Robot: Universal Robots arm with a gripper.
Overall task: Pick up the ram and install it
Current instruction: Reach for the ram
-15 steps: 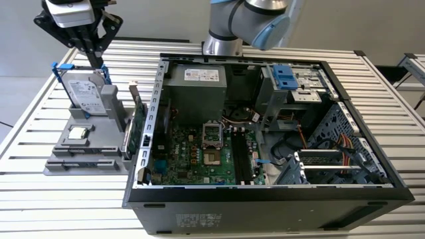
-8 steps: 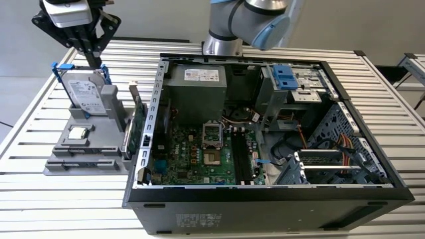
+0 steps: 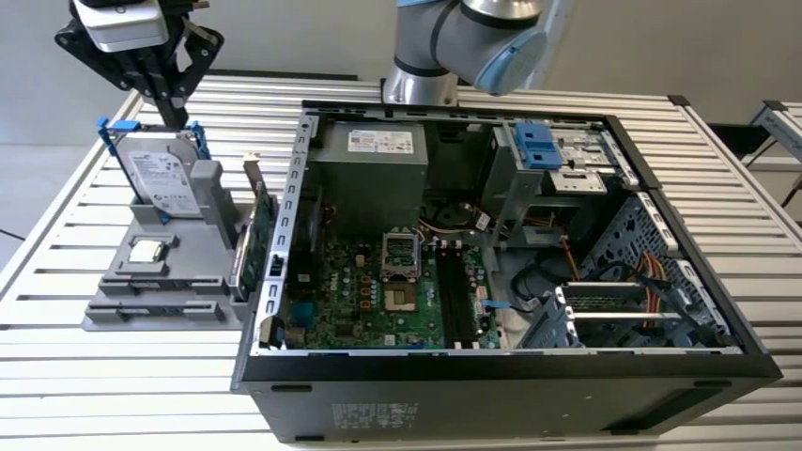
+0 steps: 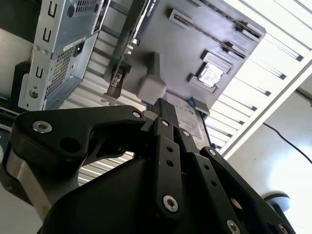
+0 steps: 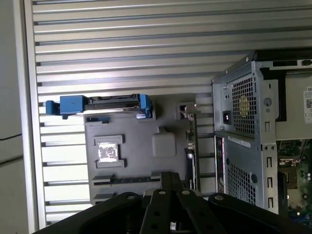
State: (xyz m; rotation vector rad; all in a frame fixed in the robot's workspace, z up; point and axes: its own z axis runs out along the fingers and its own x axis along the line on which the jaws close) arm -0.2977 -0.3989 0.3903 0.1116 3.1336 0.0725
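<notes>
As the gripper (image 3: 169, 113) is hanging pinched shut above the hard drive (image 3: 163, 178), the ram (image 5: 124, 179) is seemingly lying below, beyond it; opening squarely across it is looking wisest.

Your counter (image 3: 100, 376) is a run of pale metal slats that catch bright glare. A plain pale wall (image 3: 288, 38) stands behind it. Grey floor (image 3: 32, 178) lies off the exterior view's left, and a second slatted bench (image 3: 783, 127) sits at its right. In the second wrist view, a black cable (image 4: 287, 141) trails over the floor.
</notes>
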